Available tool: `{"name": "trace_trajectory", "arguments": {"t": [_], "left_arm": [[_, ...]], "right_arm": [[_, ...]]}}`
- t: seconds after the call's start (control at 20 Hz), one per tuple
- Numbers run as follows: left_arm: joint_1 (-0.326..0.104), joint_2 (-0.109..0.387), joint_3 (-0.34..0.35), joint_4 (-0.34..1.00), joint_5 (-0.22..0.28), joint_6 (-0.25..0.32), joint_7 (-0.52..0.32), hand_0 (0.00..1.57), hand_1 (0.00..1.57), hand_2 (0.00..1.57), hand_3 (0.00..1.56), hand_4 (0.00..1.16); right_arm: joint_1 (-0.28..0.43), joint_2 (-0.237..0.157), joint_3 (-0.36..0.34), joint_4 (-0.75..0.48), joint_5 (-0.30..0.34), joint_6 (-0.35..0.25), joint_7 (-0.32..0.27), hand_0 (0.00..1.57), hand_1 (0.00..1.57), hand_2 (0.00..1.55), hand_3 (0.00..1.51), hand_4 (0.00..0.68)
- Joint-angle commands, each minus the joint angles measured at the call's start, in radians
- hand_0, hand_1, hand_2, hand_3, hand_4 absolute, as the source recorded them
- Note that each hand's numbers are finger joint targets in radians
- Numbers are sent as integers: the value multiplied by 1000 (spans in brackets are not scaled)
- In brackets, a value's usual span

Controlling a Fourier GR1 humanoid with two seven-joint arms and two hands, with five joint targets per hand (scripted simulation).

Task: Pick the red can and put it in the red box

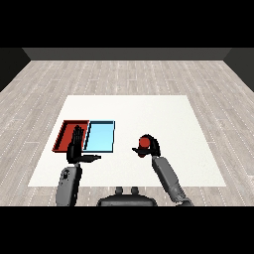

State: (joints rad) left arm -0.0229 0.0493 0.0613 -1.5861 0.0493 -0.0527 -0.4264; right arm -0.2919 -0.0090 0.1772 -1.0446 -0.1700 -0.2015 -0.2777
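Head view: black right hand (151,148) curled round small red cylindrical can (144,142); shallow red rectangular tray (63,135) at nine o'clock beyond light blue tray (100,137). Risk: carrying short, landing in blue.

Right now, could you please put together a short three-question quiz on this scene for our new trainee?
1. True or false: the right robot hand is curled round the red can.
2. Which tray lies nearer the left edge of the white table? A) the red tray B) the light blue tray
3. Fill in: the left robot hand has its fingers ____, held over the near part of the red tray.

Key
1. True: its fingers wrap the can.
2. A: the red tray is on the left, the light blue tray beside it.
3. Straight: it holds nothing.
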Motion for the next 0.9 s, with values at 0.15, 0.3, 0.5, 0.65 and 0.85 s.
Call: {"name": "trace_trajectory", "arguments": {"t": [0.15,0.3,0.5,0.65,0.85], "left_arm": [[-9,-46,-57,5,-65,61,-20,0,0,0,0,0],[-51,13,15,74,-12,3,-29,0,0,0,0,0],[8,3,-25,13,-59,22,-36,0,0,0,0,0],[-74,-17,-24,35,-41,38,4,0,0,0,0,0],[-4,-13,-56,17,-49,1,-23,0,0,0,0,0]], "right_arm": [[-49,9,-42,36,33,12,19,1571,1571,1486,1427,582],[-41,0,-58,-32,37,16,30,1571,1571,1487,1419,603],[54,-9,-37,-125,56,29,-29,1571,1571,1478,1407,598],[54,-25,-17,-292,87,-11,101,1571,1571,1481,1402,619],[92,-33,-32,-379,102,-17,95,1571,1571,1473,1401,595]]}}
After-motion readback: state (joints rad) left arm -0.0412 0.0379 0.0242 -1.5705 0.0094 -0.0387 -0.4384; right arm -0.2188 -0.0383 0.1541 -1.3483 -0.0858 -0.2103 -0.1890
